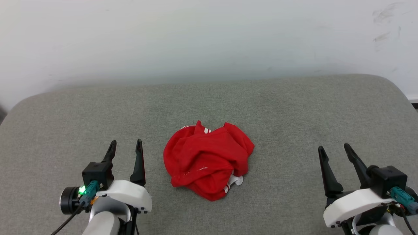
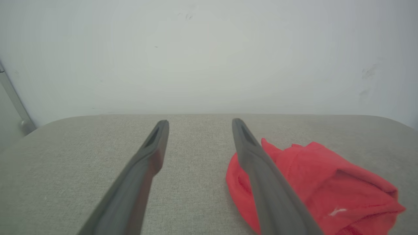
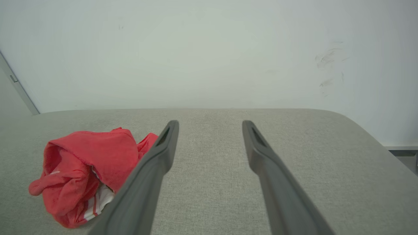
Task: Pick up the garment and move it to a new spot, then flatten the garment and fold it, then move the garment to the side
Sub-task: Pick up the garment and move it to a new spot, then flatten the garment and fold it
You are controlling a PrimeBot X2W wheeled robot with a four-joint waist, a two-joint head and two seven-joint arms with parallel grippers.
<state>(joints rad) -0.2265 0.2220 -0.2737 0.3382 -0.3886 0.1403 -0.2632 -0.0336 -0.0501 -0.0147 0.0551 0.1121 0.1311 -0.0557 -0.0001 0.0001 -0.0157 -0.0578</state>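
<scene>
Garment [image 1: 207,160] crumpled in a red heap at centre frame on the grey padded surface [image 1: 277,107], striped white trim at its lower right. Left gripper [image 1: 126,143] at lower left, near the heap, fingers spread, empty. Right gripper [image 1: 334,148] at lower right, well apart, likewise spread and empty. In the left wrist view, one finger [image 2: 261,176] overlapping the heap's edge. White wall [image 1: 196,39] across the top, scuffed at upper right.

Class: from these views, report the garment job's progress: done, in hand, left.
Done: nothing evident; whether the garment was relocated cannot be told. In hand: nothing; left end effector and right end effector stand open, clear of it. Left: flattening the crumpled heap, folding, moving aside.
</scene>
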